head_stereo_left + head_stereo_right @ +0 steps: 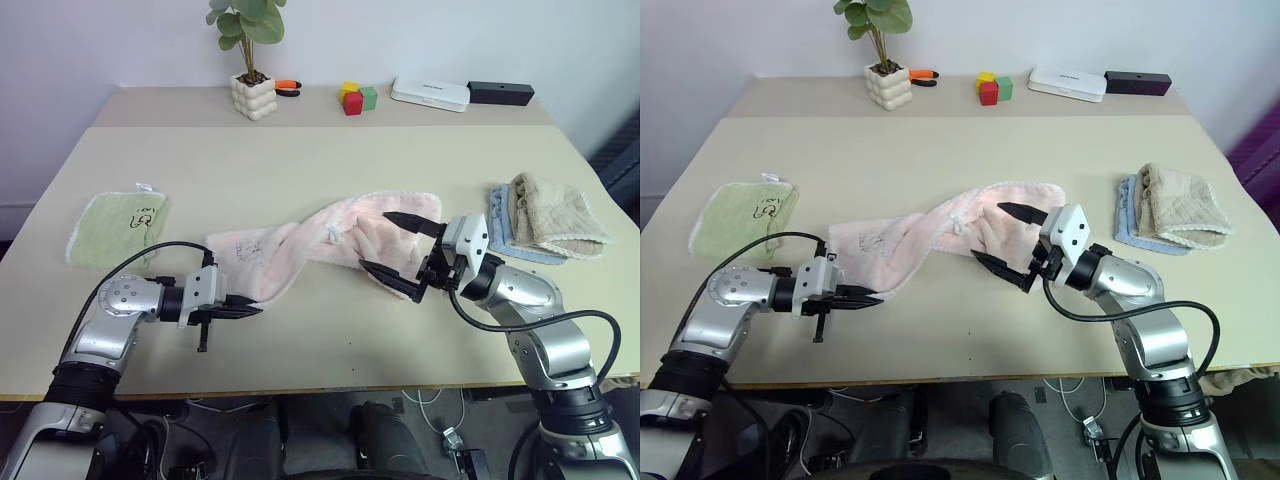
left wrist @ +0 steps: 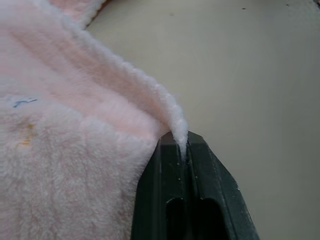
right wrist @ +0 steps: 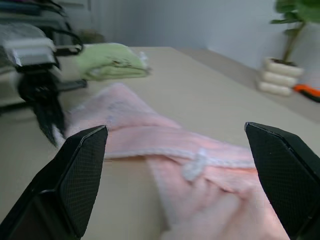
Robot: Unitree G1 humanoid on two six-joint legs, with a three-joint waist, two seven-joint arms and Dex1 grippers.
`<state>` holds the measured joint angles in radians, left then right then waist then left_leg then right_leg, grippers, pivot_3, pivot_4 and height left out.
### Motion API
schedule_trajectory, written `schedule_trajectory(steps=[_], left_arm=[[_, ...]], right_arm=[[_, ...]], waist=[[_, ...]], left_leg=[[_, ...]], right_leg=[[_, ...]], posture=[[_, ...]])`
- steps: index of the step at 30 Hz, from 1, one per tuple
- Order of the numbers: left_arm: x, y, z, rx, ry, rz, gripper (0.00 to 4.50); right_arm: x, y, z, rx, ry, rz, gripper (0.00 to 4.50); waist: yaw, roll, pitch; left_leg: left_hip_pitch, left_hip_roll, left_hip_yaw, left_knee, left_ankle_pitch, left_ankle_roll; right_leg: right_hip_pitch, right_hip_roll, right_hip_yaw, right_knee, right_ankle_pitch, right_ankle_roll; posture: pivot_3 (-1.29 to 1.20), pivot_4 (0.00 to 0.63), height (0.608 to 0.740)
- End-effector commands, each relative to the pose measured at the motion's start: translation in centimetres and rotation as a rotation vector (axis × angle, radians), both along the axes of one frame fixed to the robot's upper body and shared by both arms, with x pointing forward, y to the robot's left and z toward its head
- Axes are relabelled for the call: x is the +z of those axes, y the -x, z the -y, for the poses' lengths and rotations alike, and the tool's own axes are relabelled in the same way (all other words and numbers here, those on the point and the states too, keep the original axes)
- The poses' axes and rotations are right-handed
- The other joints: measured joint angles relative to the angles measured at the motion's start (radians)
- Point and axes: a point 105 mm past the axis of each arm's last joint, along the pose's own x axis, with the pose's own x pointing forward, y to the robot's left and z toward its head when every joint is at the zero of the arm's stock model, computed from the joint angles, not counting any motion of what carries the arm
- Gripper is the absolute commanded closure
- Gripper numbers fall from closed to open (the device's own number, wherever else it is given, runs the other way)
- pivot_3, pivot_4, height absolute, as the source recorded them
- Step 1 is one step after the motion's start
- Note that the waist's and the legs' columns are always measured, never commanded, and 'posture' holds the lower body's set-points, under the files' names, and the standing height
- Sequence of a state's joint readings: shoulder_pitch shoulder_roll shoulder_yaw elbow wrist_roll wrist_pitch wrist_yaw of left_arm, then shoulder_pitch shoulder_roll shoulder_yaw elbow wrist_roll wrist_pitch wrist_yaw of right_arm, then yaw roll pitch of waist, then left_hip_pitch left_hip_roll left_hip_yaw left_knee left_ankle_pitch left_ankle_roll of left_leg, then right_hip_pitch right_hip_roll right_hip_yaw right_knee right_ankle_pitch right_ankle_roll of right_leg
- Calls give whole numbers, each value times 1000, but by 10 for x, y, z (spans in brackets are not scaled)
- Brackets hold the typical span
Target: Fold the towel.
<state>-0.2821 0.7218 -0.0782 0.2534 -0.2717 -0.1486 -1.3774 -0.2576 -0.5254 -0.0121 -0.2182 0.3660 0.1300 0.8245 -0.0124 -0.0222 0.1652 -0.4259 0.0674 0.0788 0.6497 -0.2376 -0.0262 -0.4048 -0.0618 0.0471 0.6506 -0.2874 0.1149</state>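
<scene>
The pale pink towel (image 1: 300, 245) lies twisted and bunched across the middle of the table, with a small dark print near its left end. My left gripper (image 1: 250, 310) is at the towel's near-left corner and is shut on the fluffy edge; the left wrist view shows the hem (image 2: 179, 134) pinched between the two black fingers (image 2: 160, 200). My right gripper (image 1: 373, 240) hovers open at the towel's right end, one finger above the cloth and one at its near side. From the right wrist the towel (image 3: 150, 135) stretches away between the wide-spread fingers (image 3: 75, 175).
A light green folded towel (image 1: 118, 228) lies at the left, and beige and blue folded cloths (image 1: 545, 220) at the right. Along the back stand a potted plant (image 1: 253, 95), coloured blocks (image 1: 355, 98), a white box (image 1: 430, 93) and a black box (image 1: 500, 93).
</scene>
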Motion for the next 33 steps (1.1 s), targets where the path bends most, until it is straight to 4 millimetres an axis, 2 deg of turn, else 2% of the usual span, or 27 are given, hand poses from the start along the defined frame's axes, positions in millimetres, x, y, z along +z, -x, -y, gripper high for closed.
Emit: schedule_trajectory(steps=[1, 4, 7, 10, 15, 17, 21, 23, 27, 33], left_arm=[[28, 3, -10, 6, 95, 31, 4453], [35, 10, -17, 7, 118, 23, 4453], [29, 22, -25, 9, 84, 18, 4453], [22, 32, -23, 13, 96, -6, 4453], [17, 37, -17, 36, 118, -5, 4453], [13, 40, -15, 43, 117, -3, 4453], [10, 42, -10, 43, 125, -4, 4453], [8, 42, -9, 43, 126, -2, 4453], [8, 43, -5, 41, 129, -2, 4453], [8, 44, -3, 38, 132, 1, 4453]], right_arm=[[11, -28, 27, -189, 85, 115, 0], [14, -42, 39, -239, 66, 87, 0], [10, -62, 58, -334, 176, 68, 0], [15, -77, 70, -380, 184, 25, 0], [9, -81, 78, -336, 256, -21, 0], [9, -80, 75, -282, 226, -91, 0], [10, -101, 88, -371, 111, -210, 0], [4, -107, 83, -347, 141, -229, 0], [4, -119, 74, -316, 62, -304, 0], [-11, -133, 63, -319, 55, -392, 0]], waist=[[-1, 0, 0], [-1, 0, 0], [-2, 1, 1], [-3, 2, 1], [2, 2, 1], [-2, 2, 1], [-8, 3, 2], [-7, 3, 2], [-7, 3, 2], [-7, 3, 2]], left_leg=[[0, 0, 0, 0, 0, 0], [0, 0, 0, -1, 0, 0], [0, 0, 1, -1, 0, 0], [0, 0, 1, -1, 0, 0], [0, 0, 1, -1, 0, 0], [0, 0, 1, -1, 0, 0], [0, 0, 2, -1, 0, 0], [0, 1, 1, -2, 0, 0], [0, 1, 2, -2, 0, 0], [0, 0, 2, -2, 0, 0]], right_leg=[[0, 0, 0, 0, 0, 0], [-1, 0, 0, 0, 0, 0], [-1, 0, 0, 0, 0, 0], [-1, 0, 1, 0, 0, 0], [-1, -1, 1, 0, 0, 0], [-1, -1, 1, 0, 0, 0], [-2, -1, 1, 0, 0, 0], [-2, 0, 1, 0, 0, 0], [-2, 0, 1, 0, 0, 0], [-2, -1, 1, 0, 0, 0]], posture=[[0, 150, 735], [0, 150, 735], [0, 150, 735], [0, 150, 735], [0, 150, 735], [0, 150, 735], [0, 150, 735], [0, 150, 735], [0, 150, 735], [0, 150, 735]])
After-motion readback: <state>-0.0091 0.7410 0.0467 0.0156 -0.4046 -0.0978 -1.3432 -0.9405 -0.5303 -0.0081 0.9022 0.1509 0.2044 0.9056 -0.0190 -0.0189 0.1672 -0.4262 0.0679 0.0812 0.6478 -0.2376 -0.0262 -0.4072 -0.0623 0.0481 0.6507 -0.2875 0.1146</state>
